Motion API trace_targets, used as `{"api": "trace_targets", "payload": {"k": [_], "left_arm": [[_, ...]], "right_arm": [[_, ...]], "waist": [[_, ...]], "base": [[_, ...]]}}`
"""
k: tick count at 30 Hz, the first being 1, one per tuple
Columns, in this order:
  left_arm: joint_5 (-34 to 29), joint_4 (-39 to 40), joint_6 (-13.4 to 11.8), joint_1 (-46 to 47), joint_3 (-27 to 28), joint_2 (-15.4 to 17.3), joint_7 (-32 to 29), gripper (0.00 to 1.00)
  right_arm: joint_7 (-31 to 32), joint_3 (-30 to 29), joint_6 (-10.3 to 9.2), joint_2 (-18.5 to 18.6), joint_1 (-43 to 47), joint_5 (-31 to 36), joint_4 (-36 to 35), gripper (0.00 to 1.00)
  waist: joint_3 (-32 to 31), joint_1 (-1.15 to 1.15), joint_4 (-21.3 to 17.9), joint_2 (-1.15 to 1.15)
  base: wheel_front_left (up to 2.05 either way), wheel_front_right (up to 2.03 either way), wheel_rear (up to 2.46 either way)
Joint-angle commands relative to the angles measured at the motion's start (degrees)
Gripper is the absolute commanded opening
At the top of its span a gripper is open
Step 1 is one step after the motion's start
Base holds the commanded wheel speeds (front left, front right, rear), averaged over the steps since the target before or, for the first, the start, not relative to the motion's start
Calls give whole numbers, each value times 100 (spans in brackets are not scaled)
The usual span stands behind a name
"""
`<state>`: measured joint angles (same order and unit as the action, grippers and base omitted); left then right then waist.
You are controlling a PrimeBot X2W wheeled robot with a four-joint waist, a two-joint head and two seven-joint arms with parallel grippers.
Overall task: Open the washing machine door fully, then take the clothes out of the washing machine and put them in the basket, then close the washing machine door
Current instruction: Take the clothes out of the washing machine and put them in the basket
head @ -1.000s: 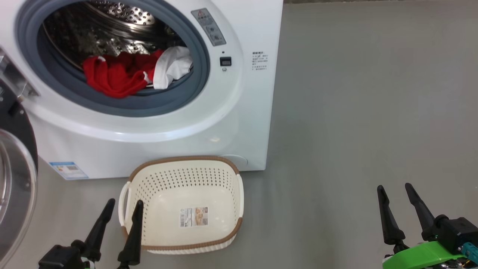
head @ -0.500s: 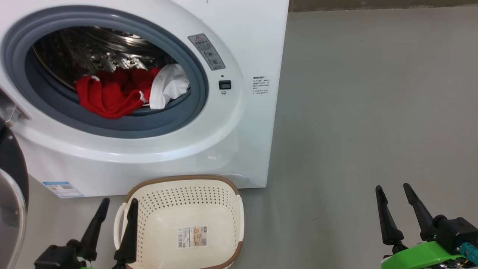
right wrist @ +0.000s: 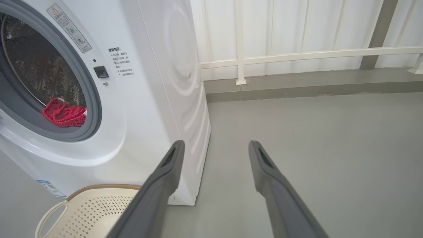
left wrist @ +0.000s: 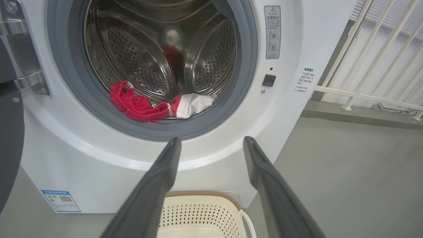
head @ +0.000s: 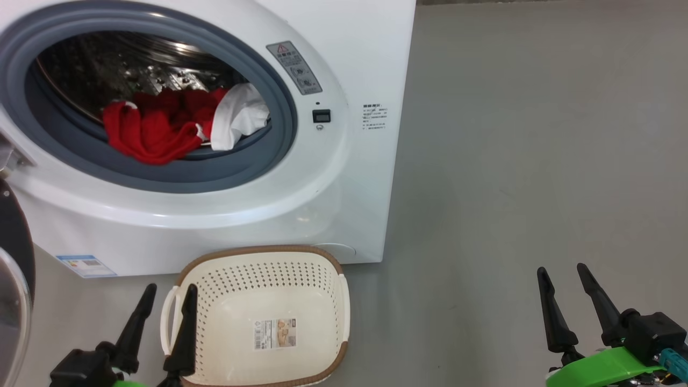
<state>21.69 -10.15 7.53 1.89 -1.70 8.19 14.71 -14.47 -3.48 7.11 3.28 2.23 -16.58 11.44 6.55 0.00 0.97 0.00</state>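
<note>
The white washing machine (head: 349, 54) stands with its drum exposed. Its black-rimmed door (head: 11, 252) is swung out at the far left edge. The clothes lie at the drum's front lip: a red garment (head: 145, 131) with a white piece (head: 236, 115) to its right. The cream basket (head: 258, 274) sits on the floor before the machine, holding only its paper label. My left gripper (head: 170, 288) is open at the basket's left handle, well below the drum. My right gripper (head: 560, 269) is open over bare floor at the right. The left wrist view looks past my left gripper (left wrist: 212, 139) at the red garment (left wrist: 135, 105).
Grey floor (head: 537, 161) spreads to the right of the machine. A white railing (right wrist: 297, 54) and a low curb run behind it. The steel door hinge (left wrist: 23, 66) sits on the machine's left front. A blue label sticker (head: 86, 265) marks the lower left panel.
The head camera has shifted, so the machine and basket sit lower and slightly left in the picture. Both grippers stay open and low; the clothes lie as before.
</note>
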Motion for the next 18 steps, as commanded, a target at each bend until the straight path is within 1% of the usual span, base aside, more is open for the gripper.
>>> {"api": "trace_targets", "payload": {"k": [1, 6, 11, 14, 18], "left_arm": [[-5, 88, -4, 246, 211, 77, 29, 100], [-116, -168, -4, 563, 109, 156, 29, 100], [-227, -680, -4, 1339, -119, 356, 29, 100], [-317, -1165, -4, 1981, -130, 494, 29, 100], [-483, -2046, -6, 2979, -127, 679, 27, 100]], "right_arm": [[-52, 130, 37, 47, -162, 25, -141, 100], [-52, 144, 37, 21, -285, 32, -183, 100], [-52, 185, 37, -6, -438, 32, -210, 100], [-52, 205, 37, -20, -563, 34, -238, 100], [-52, 240, 37, -33, -724, 38, -271, 100]], "waist": [[48, 0, -22, 0], [278, 0, -59, 0], [618, 0, -109, 0], [887, 0, -176, 0], [1248, 0, -299, 0]], "base": [[0, 0, 0], [0, 0, 0], [0, 0, 0], [0, 0, 0], [0, 0, 0]]}}
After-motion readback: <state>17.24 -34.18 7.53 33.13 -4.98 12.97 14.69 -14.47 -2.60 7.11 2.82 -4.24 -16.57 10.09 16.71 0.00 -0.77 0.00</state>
